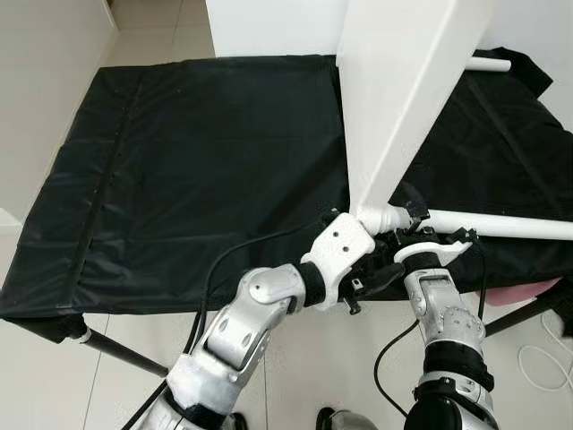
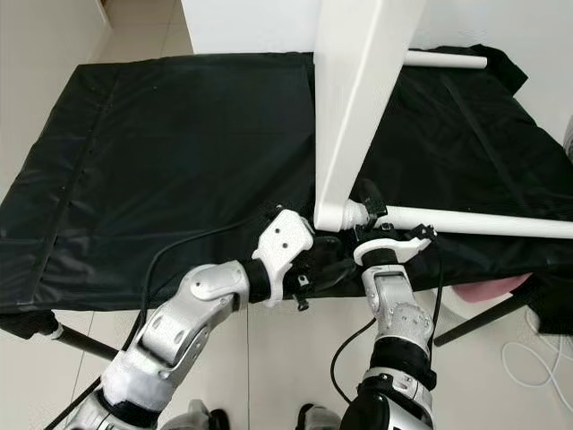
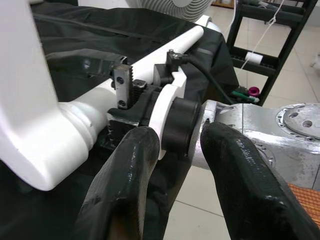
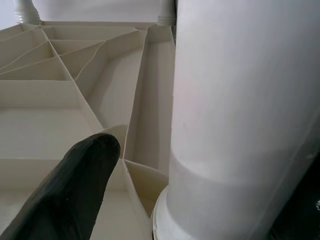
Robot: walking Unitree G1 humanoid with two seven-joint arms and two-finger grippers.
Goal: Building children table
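1. Tabletop [image 1: 403, 90], white, stands on edge at upper centre-right of the head views, its lower corner resting on a black cloth [image 1: 197, 170].
2. A white leg [image 1: 501, 226] runs from that corner socket toward the right edge; a second leg [image 1: 488, 64] shows at the upper right.
3. The right arm rises from the lower right, forearm upright; the right gripper [image 1: 414, 224] sits at the leg's socket end. Its wrist view shows one black finger [image 4: 70, 195] beside the leg, against the ribbed underside; I cannot tell whether it grips.
4. The left arm bends in from the lower left, wrist angled rightward; the left gripper [image 3: 177, 175] hangs parted, holding nothing, just beside the right wrist.
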